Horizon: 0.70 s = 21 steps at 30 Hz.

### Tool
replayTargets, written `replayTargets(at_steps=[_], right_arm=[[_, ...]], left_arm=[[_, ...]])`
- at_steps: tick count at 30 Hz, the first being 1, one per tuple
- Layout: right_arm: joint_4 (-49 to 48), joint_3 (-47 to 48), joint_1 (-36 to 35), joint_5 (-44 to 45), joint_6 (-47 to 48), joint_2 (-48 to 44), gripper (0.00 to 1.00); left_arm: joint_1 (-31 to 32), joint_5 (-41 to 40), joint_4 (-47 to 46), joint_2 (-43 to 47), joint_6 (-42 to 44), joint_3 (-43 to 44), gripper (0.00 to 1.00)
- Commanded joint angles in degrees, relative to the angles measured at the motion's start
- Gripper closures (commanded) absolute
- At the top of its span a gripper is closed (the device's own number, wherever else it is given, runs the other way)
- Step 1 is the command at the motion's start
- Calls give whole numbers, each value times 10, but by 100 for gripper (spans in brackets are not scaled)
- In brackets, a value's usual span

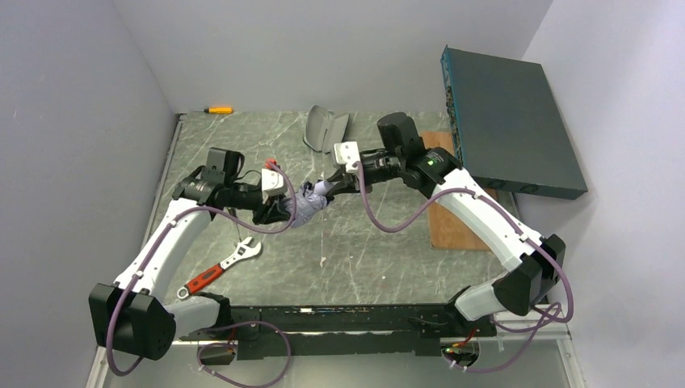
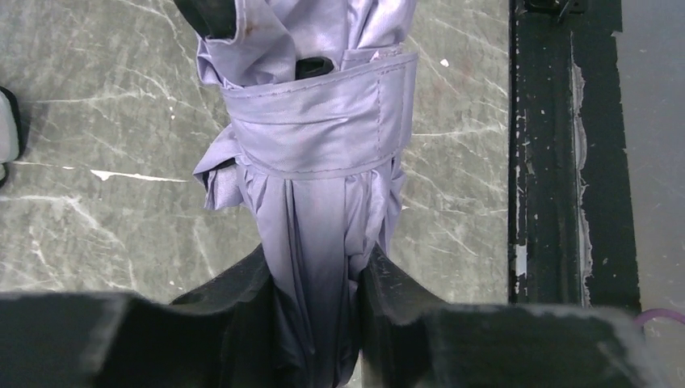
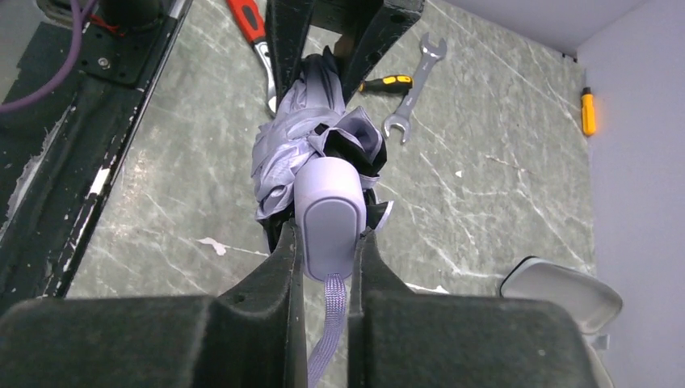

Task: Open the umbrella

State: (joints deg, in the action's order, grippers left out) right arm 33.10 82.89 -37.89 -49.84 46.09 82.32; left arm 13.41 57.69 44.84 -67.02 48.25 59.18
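Left gripper (image 2: pixel 317 267): jaws clenched on the folded canopy (image 2: pixel 311 218). Right gripper (image 3: pixel 327 255): jaws grasping the pale handle (image 3: pixel 327 214). Umbrella (image 1: pixel 307 202) hangs between them above the table (image 1: pixel 363 259), strap (image 2: pixel 323 121) wrapped. Step: two-handed hold. Next, probably: free the strap.

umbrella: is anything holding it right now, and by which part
The left gripper clamps the umbrella by its folded canopy, near the strap; the right gripper clamps its pale handle.
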Motion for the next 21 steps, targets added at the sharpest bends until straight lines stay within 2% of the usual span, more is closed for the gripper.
replayTargets(at_steps=[1, 4, 5, 6, 7, 8, 14, 19, 21], right_arm=[[23, 25, -6, -12, 34, 11, 100], [25, 37, -5, 2, 19, 18, 100], [33, 48, -5, 5, 8, 27, 100], [47, 66, -3, 5, -3, 38, 100], [62, 82, -1, 5, -17, 50, 100], [75, 99, 1, 5, -30, 64, 100], [135, 168, 6, 3, -60, 114, 100], [157, 186, 6, 19, -60, 127, 100], [164, 191, 10, 28, -63, 126, 100]], left_arm=[[10, 34, -74, 1, -67, 34, 57], [11, -1, -151, 22, -115, 13, 32], [10, -17, -206, 33, -147, -1, 24], [11, -23, -230, 44, -169, -17, 19], [13, -28, -265, 56, -184, -34, 6], [18, -33, -293, 66, -197, -48, 1], [87, -98, -398, 66, -237, -108, 0], [106, -136, -462, 22, -246, -149, 0], [105, -141, -468, 18, -228, -169, 5]])
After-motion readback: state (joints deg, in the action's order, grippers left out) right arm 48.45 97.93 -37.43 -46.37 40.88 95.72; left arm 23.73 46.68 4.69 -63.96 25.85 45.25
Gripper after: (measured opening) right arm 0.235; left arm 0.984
